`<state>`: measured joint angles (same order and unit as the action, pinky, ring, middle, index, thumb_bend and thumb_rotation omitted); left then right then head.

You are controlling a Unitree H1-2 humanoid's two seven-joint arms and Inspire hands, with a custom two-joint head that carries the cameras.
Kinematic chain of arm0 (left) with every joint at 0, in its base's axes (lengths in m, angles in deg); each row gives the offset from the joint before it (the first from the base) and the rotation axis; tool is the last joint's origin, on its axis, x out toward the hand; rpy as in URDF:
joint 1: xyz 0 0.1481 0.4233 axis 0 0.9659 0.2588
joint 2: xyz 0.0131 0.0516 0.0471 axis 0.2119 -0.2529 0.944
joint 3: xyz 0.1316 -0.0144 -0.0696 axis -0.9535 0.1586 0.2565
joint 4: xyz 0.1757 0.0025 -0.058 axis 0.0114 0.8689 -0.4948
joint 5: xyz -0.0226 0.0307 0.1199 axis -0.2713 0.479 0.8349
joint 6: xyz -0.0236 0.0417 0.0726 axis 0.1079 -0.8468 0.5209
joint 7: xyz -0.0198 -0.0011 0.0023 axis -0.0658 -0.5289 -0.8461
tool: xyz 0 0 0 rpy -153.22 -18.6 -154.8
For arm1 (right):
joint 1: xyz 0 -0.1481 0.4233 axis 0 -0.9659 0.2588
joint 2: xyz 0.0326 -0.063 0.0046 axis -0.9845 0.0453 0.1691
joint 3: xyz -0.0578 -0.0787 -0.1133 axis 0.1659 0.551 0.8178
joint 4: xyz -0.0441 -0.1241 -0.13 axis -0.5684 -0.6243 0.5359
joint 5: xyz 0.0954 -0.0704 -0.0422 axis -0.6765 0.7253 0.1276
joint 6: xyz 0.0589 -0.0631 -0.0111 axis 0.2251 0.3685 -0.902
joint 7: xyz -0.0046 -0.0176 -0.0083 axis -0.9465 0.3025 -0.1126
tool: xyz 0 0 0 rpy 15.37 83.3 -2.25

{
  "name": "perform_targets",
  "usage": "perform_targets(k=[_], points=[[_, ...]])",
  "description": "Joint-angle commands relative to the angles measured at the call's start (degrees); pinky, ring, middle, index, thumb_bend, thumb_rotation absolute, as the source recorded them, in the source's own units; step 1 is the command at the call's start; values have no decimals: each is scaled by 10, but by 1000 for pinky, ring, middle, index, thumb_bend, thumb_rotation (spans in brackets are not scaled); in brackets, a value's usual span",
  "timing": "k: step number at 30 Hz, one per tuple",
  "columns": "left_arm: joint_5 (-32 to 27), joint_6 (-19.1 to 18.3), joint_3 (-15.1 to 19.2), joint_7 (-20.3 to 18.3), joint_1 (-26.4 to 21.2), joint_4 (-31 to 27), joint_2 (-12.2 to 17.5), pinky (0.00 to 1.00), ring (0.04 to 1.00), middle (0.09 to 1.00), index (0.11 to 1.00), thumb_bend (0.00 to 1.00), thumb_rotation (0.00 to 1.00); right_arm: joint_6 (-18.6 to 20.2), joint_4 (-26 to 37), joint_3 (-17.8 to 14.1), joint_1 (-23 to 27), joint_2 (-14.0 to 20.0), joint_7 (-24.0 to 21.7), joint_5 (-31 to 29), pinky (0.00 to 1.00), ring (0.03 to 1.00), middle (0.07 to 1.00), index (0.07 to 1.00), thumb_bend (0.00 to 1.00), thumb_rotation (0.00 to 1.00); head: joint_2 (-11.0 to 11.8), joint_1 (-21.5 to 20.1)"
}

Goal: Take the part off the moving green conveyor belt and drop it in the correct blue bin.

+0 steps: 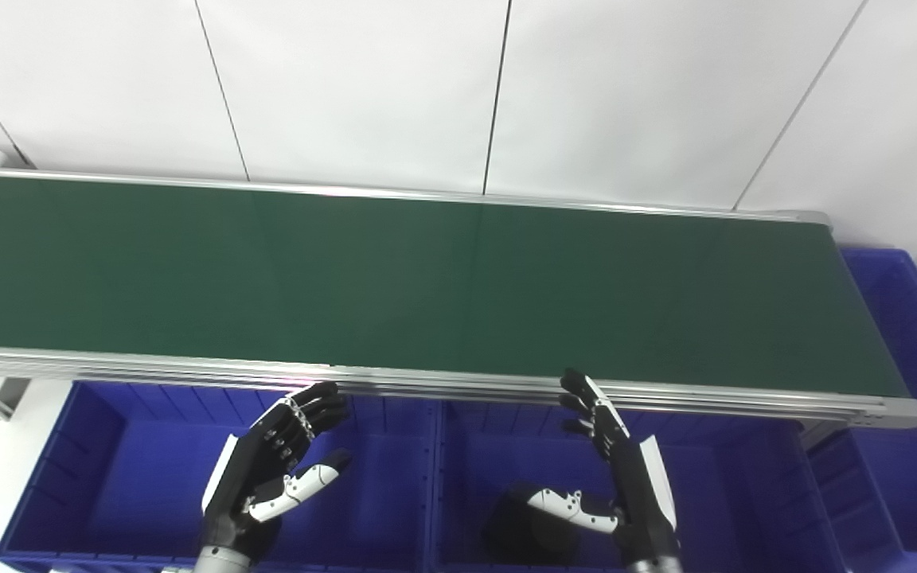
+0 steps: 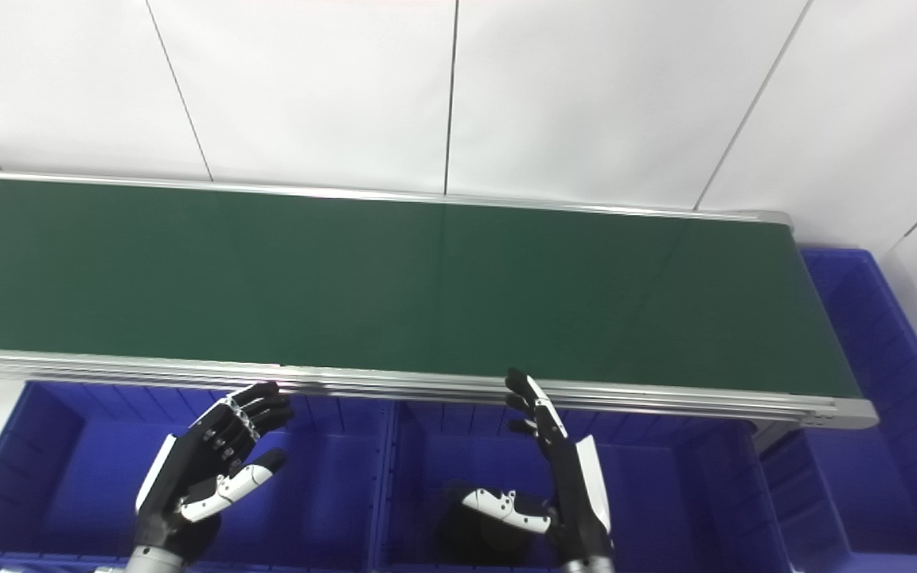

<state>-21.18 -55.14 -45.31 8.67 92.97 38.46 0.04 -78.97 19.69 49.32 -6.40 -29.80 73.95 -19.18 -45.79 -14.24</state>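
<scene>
**Green belt bare, both hands waiting**

Green conveyor belt runs across the view with nothing on it; no part is visible on the belt. A dark object lies in the middle blue bin, partly hidden behind the right hand; I cannot tell what it is.

Left hand hovers over the left blue bin, fingers spread and slightly curled, holding nothing. Right hand hovers over the middle bin, fingers straight and apart, thumb out, also empty. Both sit just below the belt's near rail.

Step in hand, as I judge it: wait for a part. To do it well, keep the hands spread and close to the rail, watch the belt's incoming end, then reach ahead of the moving part, not at it, and close from both sides.

Count: one belt, three blue bins (left, middle, and a third at the belt's right end), two hands, one dark object.
</scene>
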Motion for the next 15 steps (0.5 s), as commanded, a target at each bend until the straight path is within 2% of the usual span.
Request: perform_targets(k=[1,4,11,15], points=[[-6,9,1,-6,-6,-10,6,810,720,729,733,646,0,-21,8,1,-3,-6,-13,-21,710,826,865,897,693,177,0,0],[-6,13,0,-9,-8,-6,9,813,723,732,734,635,0,-24,-1,-2,-4,-10,-18,-34,706,809,851,873,691,150,2,0],[-12,9,2,-10,-8,-6,14,810,706,732,735,632,0,-37,-24,-11,-4,-19,-5,-14,676,775,824,835,680,118,8,1],[-7,9,1,-7,-6,-6,15,828,747,735,732,641,0,-42,-31,-17,-4,-23,-2,-7,663,759,812,829,687,84,14,13]])
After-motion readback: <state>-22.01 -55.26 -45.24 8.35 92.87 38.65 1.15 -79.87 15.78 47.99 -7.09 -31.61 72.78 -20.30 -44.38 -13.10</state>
